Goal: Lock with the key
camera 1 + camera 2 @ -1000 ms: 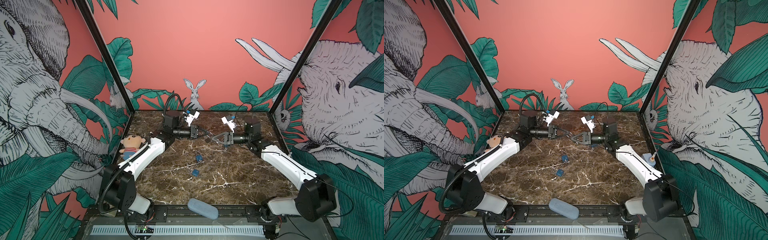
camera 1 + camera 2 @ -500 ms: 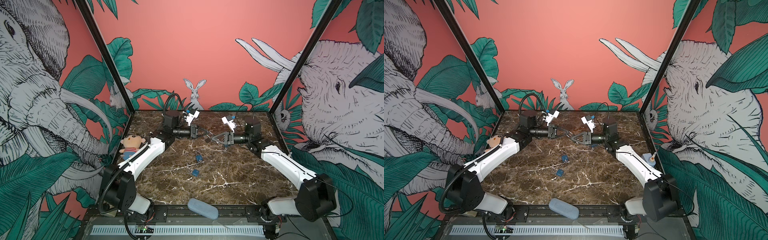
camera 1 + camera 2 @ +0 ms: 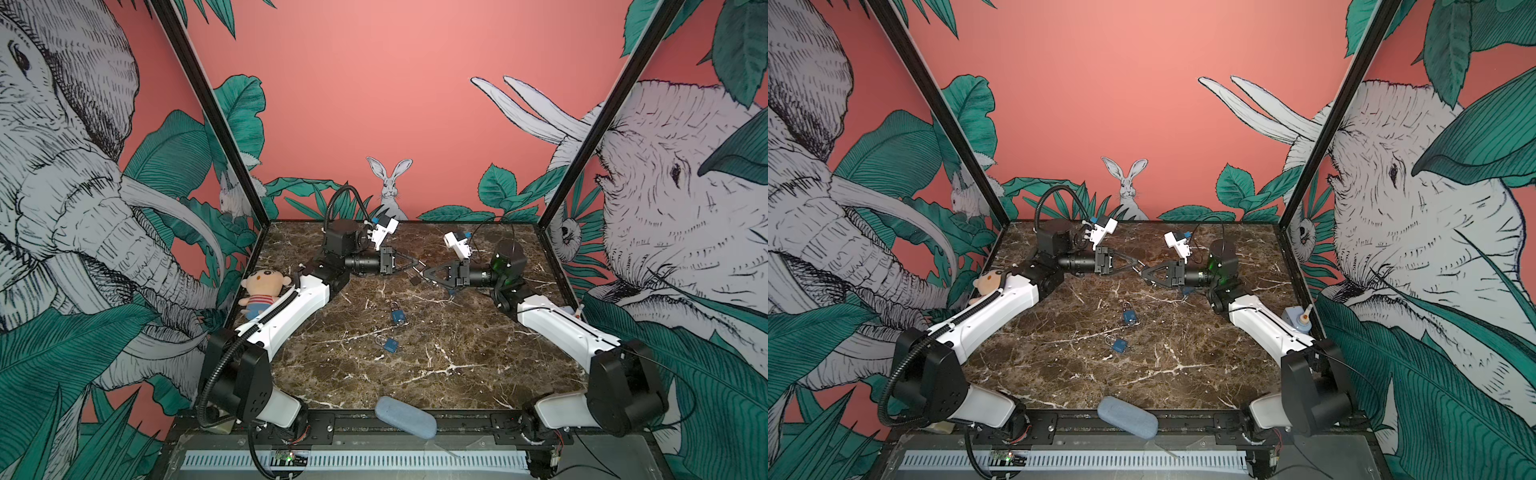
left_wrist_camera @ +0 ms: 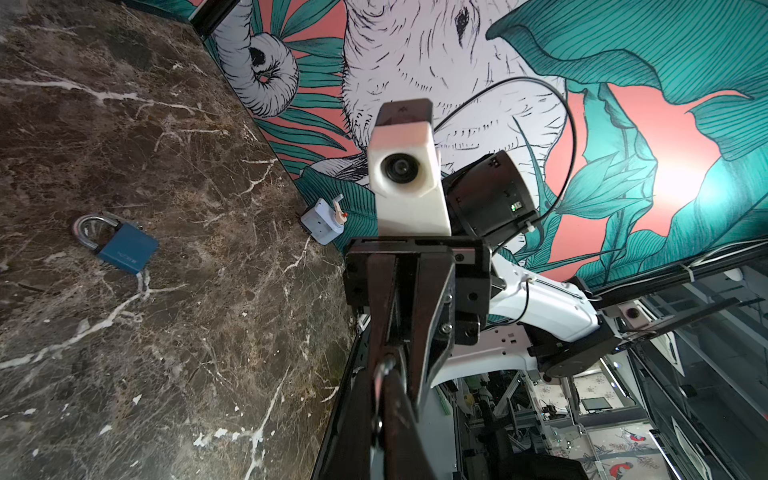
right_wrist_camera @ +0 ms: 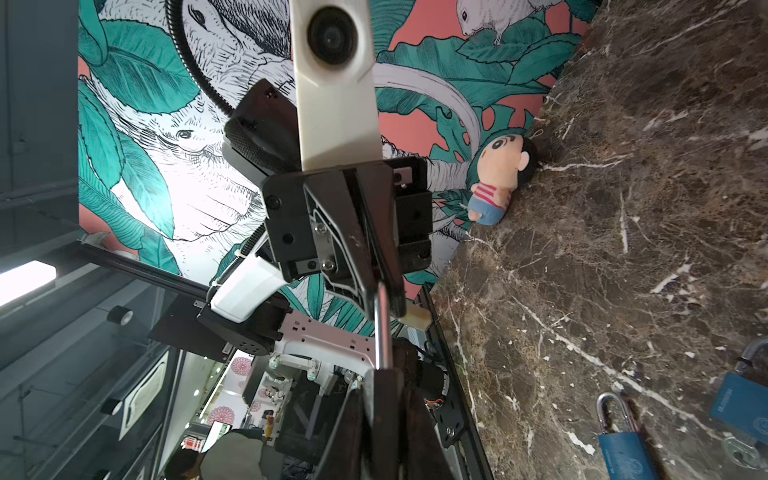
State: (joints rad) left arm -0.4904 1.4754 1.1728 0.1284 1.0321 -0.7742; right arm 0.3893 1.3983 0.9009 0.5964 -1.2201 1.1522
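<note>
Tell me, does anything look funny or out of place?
The blue-grey pouch lies askew across the front edge of the marble table, partly on the black rail. A plush doll lies slumped by the left wall.

Tip to tip above the surface (image 3: 478, 357)
The left hand (image 3: 417, 264) and right hand (image 3: 427, 272) meet toward 12 o'clock; padlock (image 3: 397, 316) at centre, second padlock (image 3: 390, 345) just before it; doll (image 3: 262, 291) at 9 o'clock, pad (image 3: 405, 415) at 6.

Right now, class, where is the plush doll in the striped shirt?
In both top views the plush doll lies at the marble table's left edge, about halfway back, right beside the left arm's white forearm.
</note>
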